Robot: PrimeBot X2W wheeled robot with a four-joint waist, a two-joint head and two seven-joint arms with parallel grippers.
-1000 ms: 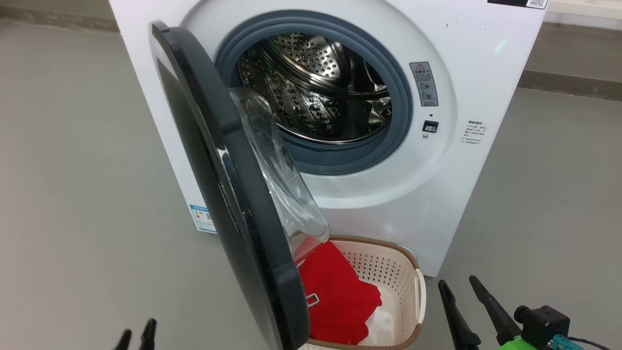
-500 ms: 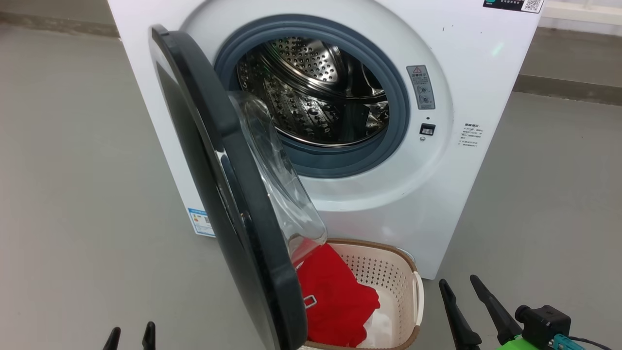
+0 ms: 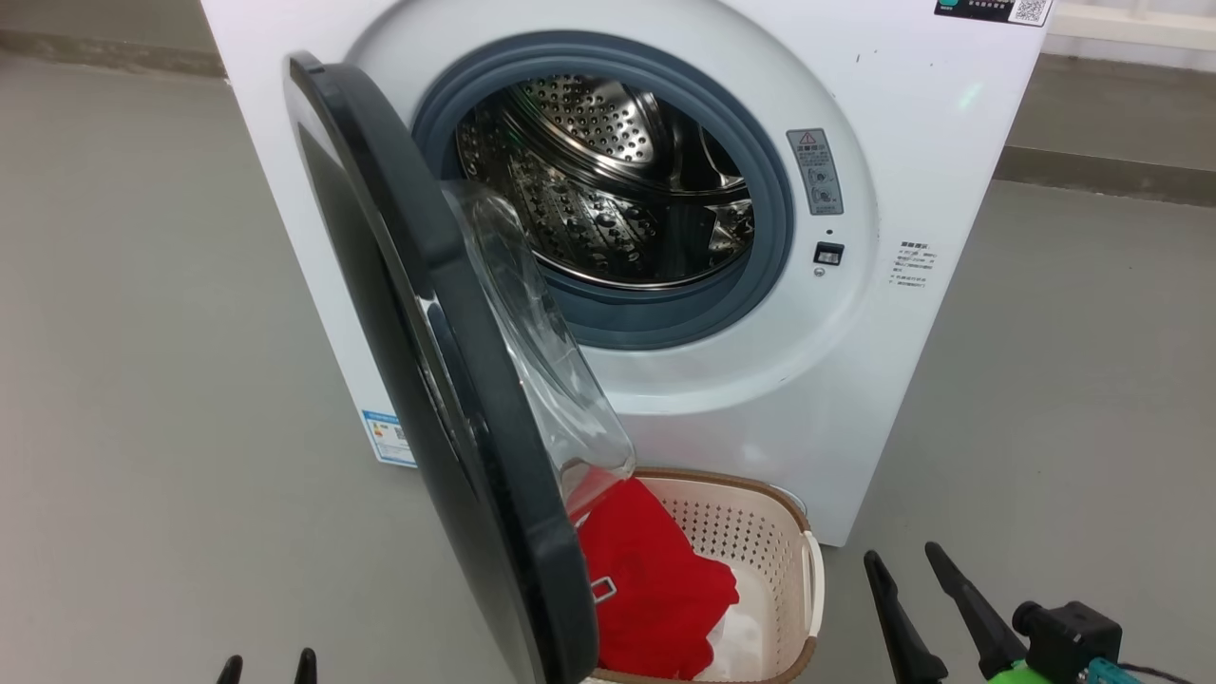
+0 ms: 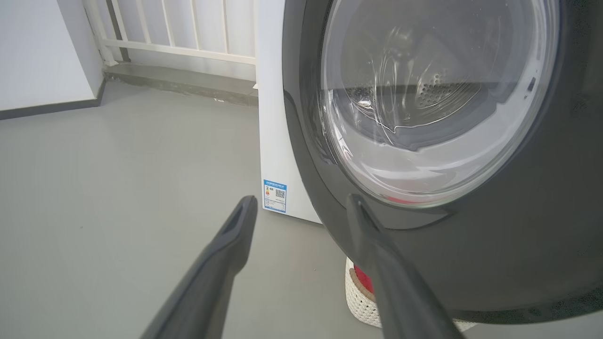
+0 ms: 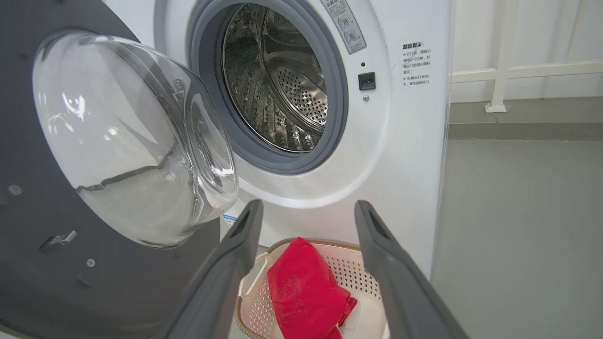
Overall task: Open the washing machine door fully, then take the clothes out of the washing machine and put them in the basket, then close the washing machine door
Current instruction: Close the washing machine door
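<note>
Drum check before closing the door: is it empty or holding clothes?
Empty, as far as visible: bare perforated drum; red clothes lie in the basket.

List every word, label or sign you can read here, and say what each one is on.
"温馨提示:" heads the printed notice on the washing machine front; the lines beneath it are too small to read.
Grey warning label, higher on that front: a warning triangle, text too small.
Blue label, at the machine's lower left corner: a QR code, text blurred.
Dark sticker, at the machine's top edge: a QR code, no readable words.
</note>
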